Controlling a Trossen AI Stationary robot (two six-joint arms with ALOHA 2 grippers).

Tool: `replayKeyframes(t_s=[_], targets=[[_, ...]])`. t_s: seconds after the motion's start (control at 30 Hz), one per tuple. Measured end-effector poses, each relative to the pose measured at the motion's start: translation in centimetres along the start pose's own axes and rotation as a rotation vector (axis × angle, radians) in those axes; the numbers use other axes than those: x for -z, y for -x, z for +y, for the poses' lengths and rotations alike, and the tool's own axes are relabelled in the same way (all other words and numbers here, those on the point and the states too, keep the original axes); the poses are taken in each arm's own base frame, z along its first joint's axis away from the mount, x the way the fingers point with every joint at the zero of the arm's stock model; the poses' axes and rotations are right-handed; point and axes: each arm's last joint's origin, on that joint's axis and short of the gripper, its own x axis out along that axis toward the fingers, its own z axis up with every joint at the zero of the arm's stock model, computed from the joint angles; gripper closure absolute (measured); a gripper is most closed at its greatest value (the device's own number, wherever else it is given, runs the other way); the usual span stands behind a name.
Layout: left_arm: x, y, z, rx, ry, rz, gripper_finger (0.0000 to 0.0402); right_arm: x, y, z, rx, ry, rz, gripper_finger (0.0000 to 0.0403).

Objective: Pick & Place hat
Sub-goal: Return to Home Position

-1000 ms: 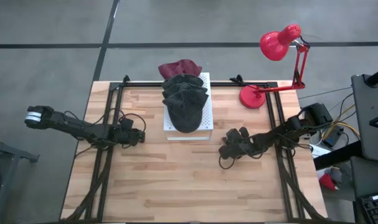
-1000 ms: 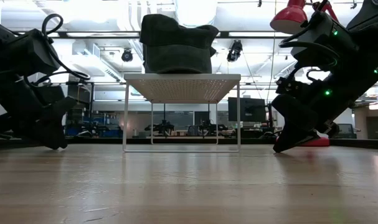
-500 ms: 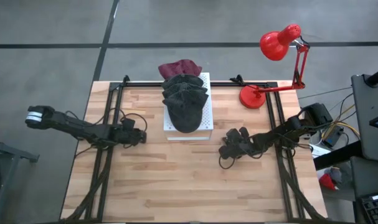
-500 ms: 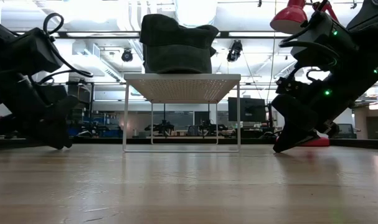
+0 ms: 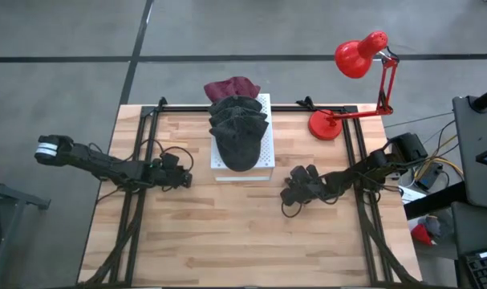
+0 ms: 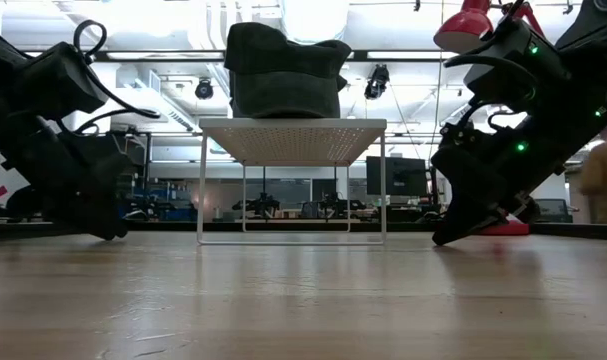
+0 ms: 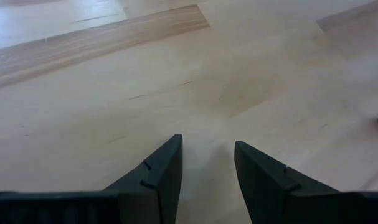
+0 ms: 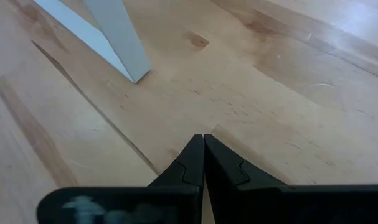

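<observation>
A stack of dark caps point(image 5: 239, 128) rests on a white perforated stand point(image 5: 264, 152) at the table's far middle, with a dark red cap point(image 5: 231, 87) at the far end of the stack; in the low view the caps point(image 6: 285, 72) sit on the stand's top point(image 6: 293, 135). My left gripper point(image 5: 181, 178) is low over the table left of the stand, open over bare wood point(image 7: 207, 146). My right gripper point(image 5: 290, 195) is low over the table to the right of the stand and nearer than it, shut point(image 8: 203, 140), empty, with a stand leg point(image 8: 117, 37) ahead of it.
A red desk lamp point(image 5: 351, 60) stands on its base point(image 5: 326, 124) at the far right corner. Black rails point(image 5: 139, 201) run along both sides of the table. Bare wood lies on the near half point(image 5: 243, 241). A person's shoulder point(image 6: 605, 175) shows at the right beyond the table.
My left gripper has moved a little toward the table's right, nearer the stand. My right gripper has shifted slightly toward the left. The caps have stayed still.
</observation>
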Motion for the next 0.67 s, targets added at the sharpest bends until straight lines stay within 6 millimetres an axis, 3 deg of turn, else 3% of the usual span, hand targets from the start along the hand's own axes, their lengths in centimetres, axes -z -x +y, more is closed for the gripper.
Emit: replayKeyframes(t_s=[0.67], targets=[[0.9,-0.6,1.2,-0.007,0.014,-0.011,0.0251,0.0,0.0,0.0,0.001,-0.002,-0.007,0.0394]])
